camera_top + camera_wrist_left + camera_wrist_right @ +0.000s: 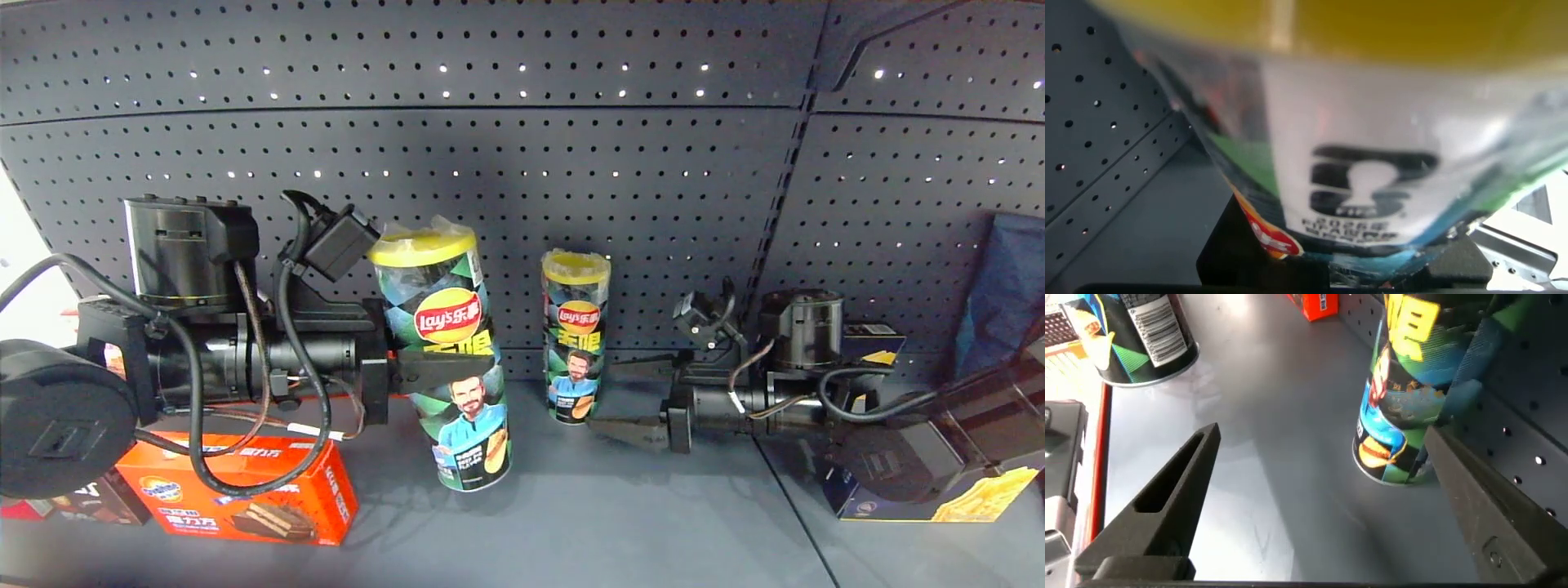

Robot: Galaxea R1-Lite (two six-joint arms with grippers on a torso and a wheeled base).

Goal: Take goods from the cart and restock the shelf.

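Small chip can [575, 335] is stood near the shelf's [653, 506] back edge, right claw [624, 400] spread beside it. Large chip can [445, 314] is clamped, tilted, in left claw [437, 365]; release is left.

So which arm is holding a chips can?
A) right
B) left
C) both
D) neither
B: the left gripper is clamped on the near can, while the right gripper is open by the far can.
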